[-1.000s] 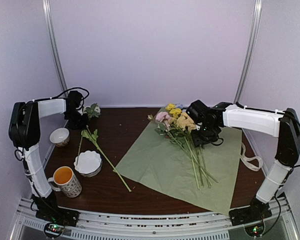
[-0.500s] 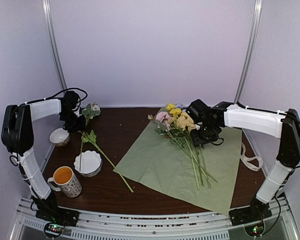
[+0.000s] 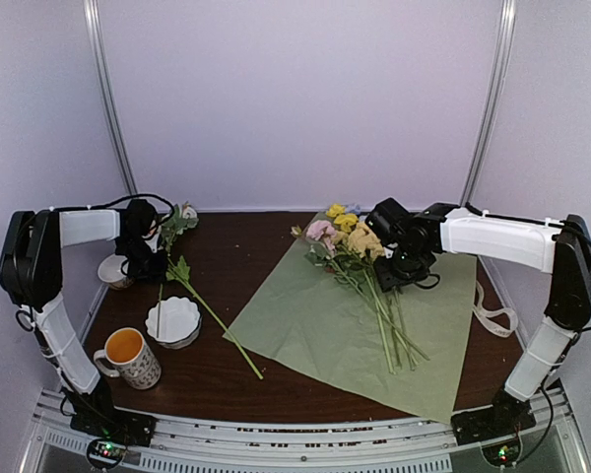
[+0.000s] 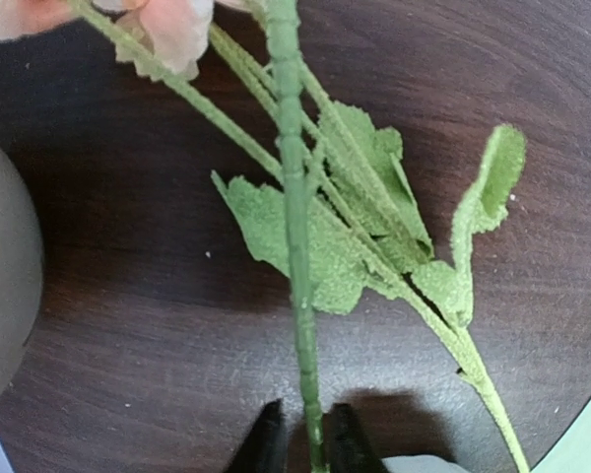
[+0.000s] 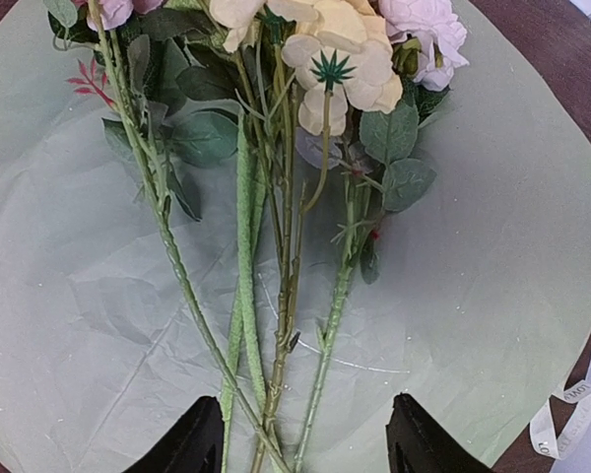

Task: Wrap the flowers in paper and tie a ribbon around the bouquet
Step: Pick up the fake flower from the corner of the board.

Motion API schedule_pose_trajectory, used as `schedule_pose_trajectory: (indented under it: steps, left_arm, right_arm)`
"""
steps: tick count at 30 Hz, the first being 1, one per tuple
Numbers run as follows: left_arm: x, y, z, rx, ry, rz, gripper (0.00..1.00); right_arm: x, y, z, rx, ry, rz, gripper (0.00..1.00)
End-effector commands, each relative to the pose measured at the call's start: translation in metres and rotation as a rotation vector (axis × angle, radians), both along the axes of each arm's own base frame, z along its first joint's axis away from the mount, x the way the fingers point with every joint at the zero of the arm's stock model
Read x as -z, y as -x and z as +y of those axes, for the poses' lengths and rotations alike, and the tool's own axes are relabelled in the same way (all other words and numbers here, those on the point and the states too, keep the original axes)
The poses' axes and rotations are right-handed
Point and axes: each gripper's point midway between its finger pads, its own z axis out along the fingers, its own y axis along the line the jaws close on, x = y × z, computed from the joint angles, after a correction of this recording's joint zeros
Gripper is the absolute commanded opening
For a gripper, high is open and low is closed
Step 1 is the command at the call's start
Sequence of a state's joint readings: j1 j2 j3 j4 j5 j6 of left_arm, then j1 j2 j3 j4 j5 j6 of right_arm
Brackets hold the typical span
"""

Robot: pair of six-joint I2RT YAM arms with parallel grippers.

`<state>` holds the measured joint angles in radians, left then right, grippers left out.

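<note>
Most of the flowers lie bunched on the sage-green paper, heads toward the back. My right gripper hovers over their stems, open wide; in the right wrist view the stems run between its spread fingertips on the paper. A loose flower lies on the dark table at the left. My left gripper is low over it, jaws narrowly apart either side of a second flower's stem, midpoint. The ribbon lies at the right table edge, its end beside the paper.
A white scalloped bowl and a mug of orange liquid stand at the front left, and a small cup sits just left of my left gripper, its side showing. Walls close in behind and at both sides.
My left gripper has come down and nearer along the loose flower, whose stem has shifted slightly. The right arm and the bunch on the paper have not moved.
</note>
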<state>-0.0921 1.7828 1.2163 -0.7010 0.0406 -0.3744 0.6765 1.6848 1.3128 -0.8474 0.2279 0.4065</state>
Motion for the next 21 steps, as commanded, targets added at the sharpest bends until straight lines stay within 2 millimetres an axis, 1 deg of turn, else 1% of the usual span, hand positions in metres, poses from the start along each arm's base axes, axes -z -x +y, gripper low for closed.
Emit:
schedule_pose_trajectory:
  steps: [1,5,7,9,11,13,15,18,20,21]
  left_arm:
    - [0.003,-0.007,-0.004,0.011,0.029,-0.019,0.15]
    - [0.006,-0.007,-0.006,0.014,0.035,-0.013,0.10]
    - [0.007,-0.008,-0.006,0.013,0.038,-0.012,0.01]
    - [0.003,-0.009,-0.007,0.013,0.043,-0.024,0.00]
    - [-0.007,-0.011,-0.006,0.005,0.046,-0.059,0.00]
    - [-0.026,-0.014,-0.006,-0.002,0.050,-0.119,0.00]
    - [-0.051,-0.018,-0.005,-0.008,0.054,-0.192,0.00]
    - [-0.095,-0.021,-0.004,-0.008,0.056,-0.317,0.00]
    - [-0.127,-0.022,-0.008,0.009,0.075,-0.416,0.00]
    - [-0.146,-0.021,-0.012,0.028,0.093,-0.475,0.00]
  right_arm:
    - [-0.001,0.003,-0.003,-0.006,0.016,-0.009,0.59]
    - [-0.004,0.003,-0.003,-0.005,0.015,-0.013,0.59]
    - [-0.005,0.003,-0.002,-0.007,0.012,-0.013,0.59]
    - [-0.006,0.002,-0.002,-0.007,0.014,-0.015,0.59]
    - [-0.007,0.002,-0.003,-0.006,0.020,-0.017,0.59]
    - [-0.009,0.003,-0.004,-0.006,0.022,-0.020,0.59]
    - [-0.012,0.003,-0.005,-0.004,0.022,-0.026,0.60]
    - [-0.020,0.002,-0.005,-0.003,0.006,-0.044,0.60]
    - [-0.028,0.002,-0.001,-0.010,-0.020,-0.058,0.60]
    - [-0.034,0.001,0.002,-0.021,-0.042,-0.070,0.60]
